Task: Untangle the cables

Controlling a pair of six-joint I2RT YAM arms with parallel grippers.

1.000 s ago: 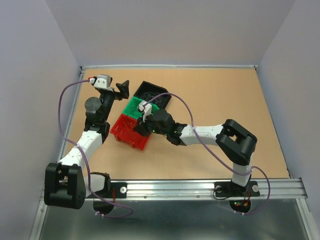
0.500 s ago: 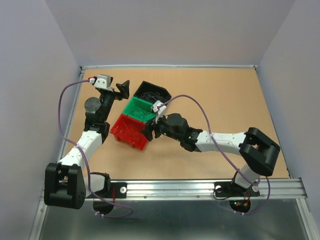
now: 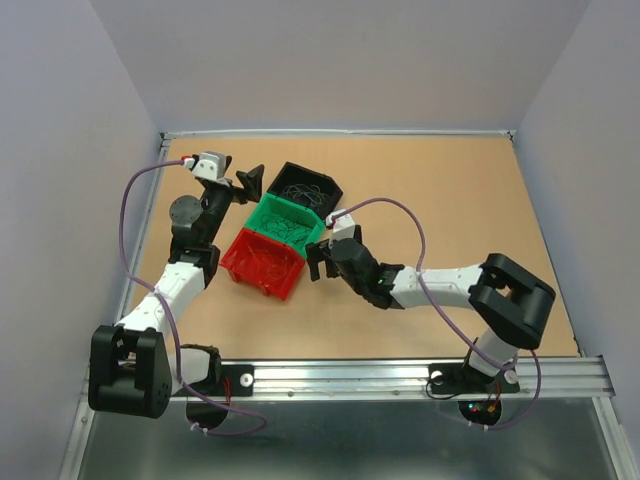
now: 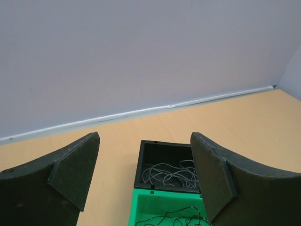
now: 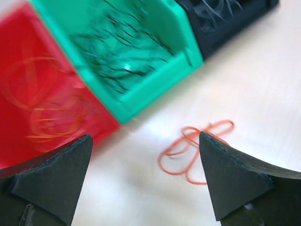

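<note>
Right now my right tool (image 5: 144, 136) is spread wide and grasping nothing. A loose red-orange wire (image 5: 194, 141) lies on the bare surface (image 5: 263, 84), just off the open front corner of the green bin (image 5: 127, 56). It is outside that bin and, as far as I can tell, not touching it.

That wire sits below the gap between my fingers, closer to the right-hand finger (image 5: 235, 179) than to the other. Its loops stretch slantwise, one end pointing away from the green bin's front wall and the other trailing back toward my wrist. I judge I would have to shift toward that finger and come down before closing.

The rest of the cables lie in bins: orange ones in the red bin (image 5: 42, 94) on one side of the green bin, dark ones inside the green bin itself, pale ones in the black bin (image 4: 167, 165) on its other side.

My right arm lies low and long across the surface, its wrist tipped down at the green bin's front. My left tool (image 4: 145, 136) is also released and empty, raised beyond the green bin, so the right arm is plainly the nearer one.
</note>
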